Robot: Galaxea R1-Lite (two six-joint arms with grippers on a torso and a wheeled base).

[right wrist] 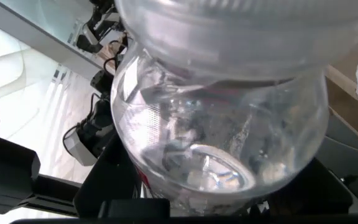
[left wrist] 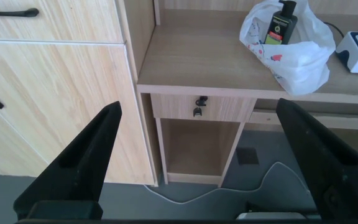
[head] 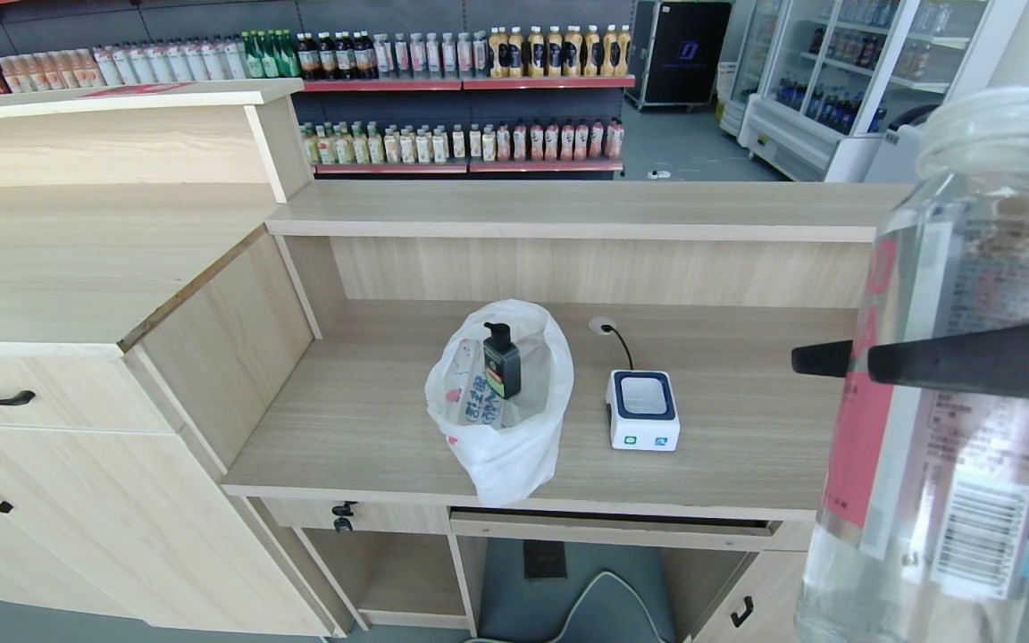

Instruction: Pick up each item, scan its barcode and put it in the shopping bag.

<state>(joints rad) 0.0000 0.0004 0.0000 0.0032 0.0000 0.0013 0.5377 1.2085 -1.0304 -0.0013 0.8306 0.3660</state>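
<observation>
A clear water bottle with a pink and white label and a barcode stands upright at the right of the head view, high above the counter. My right gripper is shut on its middle, black fingers crossing the label; the bottle shows from its top end in the right wrist view. On the counter a white shopping bag stands open, holding a black pump bottle. Right of it sits the white and blue scanner. My left gripper hangs open and empty, low in front of the counter's left end.
A tall wooden cabinet with black handles stands to the left of the counter. A raised ledge runs along the back. The scanner's cable leads to a port in the counter. Drink shelves and fridges stand far behind.
</observation>
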